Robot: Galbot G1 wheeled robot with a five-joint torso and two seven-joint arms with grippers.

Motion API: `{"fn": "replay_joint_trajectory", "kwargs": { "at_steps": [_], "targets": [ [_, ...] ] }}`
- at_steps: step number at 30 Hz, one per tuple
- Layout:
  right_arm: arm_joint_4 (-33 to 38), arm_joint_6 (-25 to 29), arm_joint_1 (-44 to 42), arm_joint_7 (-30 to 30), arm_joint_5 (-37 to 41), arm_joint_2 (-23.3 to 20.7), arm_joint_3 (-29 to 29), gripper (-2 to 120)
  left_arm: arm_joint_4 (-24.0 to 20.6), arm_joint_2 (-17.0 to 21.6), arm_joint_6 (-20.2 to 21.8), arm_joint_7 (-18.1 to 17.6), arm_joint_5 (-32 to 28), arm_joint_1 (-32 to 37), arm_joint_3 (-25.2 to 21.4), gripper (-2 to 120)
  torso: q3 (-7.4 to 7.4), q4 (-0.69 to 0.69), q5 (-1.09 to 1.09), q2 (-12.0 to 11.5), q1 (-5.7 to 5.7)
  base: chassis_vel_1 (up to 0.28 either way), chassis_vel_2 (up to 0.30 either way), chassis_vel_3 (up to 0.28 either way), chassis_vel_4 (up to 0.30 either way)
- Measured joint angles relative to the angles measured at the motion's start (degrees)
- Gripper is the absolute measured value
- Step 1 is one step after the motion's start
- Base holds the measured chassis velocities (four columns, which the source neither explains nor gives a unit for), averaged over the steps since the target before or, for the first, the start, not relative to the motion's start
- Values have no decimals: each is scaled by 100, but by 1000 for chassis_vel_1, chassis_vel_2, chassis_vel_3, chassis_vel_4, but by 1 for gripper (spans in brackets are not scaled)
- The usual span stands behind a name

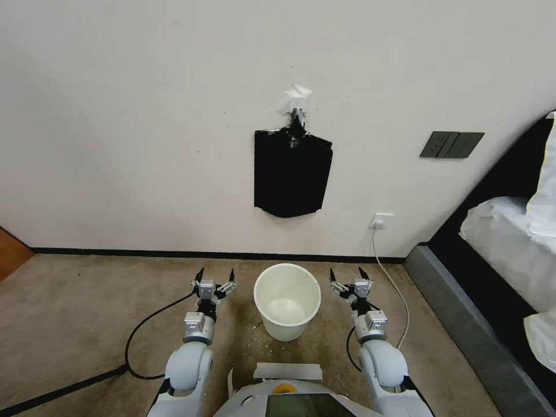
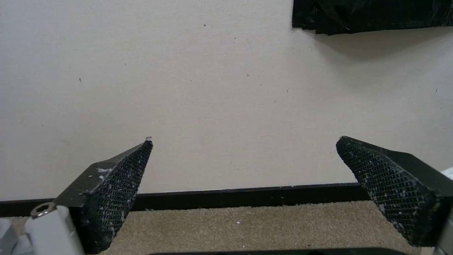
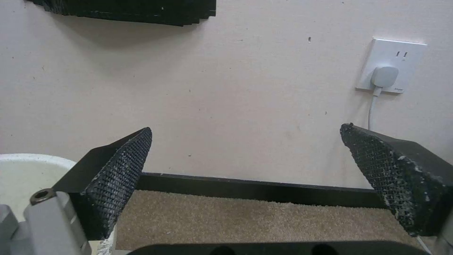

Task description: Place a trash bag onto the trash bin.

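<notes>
We face the wall, where a black pack point(image 1: 292, 174) of bags hangs above the empty trash bin point(image 1: 287, 301) on the carpet. Our left gripper point(image 1: 215, 277) and right gripper point(image 1: 349, 276), both spread wide and empty, flank it; we should peel off just one sheet.

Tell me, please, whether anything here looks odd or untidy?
Yes: small white crumbs litter the beige carpet around the round cream-white plastic bin, and white specks cling to the left gripper's fingers.
</notes>
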Motion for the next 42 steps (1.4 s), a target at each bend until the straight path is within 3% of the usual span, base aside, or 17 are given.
{"fn": "replay_joint_trajectory", "kwargs": {
  "at_steps": [18, 24, 25, 29, 34, 42],
  "targets": [
    [-4, 18, -7, 10, 0, -4, -4, 100, 0, 2, -12, -8, 0, 2, 0, 100, 0, 0, 0, 0, 0, 0, 0, 0, 0],
    [-265, 1244, -363, 699, -163, -259, -252, 100, 367, 144, -1088, -514, -118, 109, 74, 100, 0, 0, 0, 0, 0, 0, 0, 0, 0],
    [-265, 1244, -363, 699, -163, -259, -252, 100, 367, 144, -1088, -514, -118, 109, 74, 100, 0, 0, 0, 0, 0, 0, 0, 0, 0],
    [-135, 1587, -540, 762, 111, -213, -446, 100, 623, 279, -1886, -843, -239, 215, 161, 100, 0, 2, -1, 0, 0, 0, 0, 0, 0],
    [-77, 1598, -531, 747, 253, -209, -474, 100, 545, 463, -1946, -503, -314, 394, 532, 100, 0, 0, 2, 0, 0, 0, 0, 0, 0],
    [-3, 1571, -524, 740, 419, -263, -481, 100, 393, 469, -1839, -484, -384, 434, 551, 100, 0, 0, 0, 0, 0, 0, 0, 0, 0]
  ]
}}
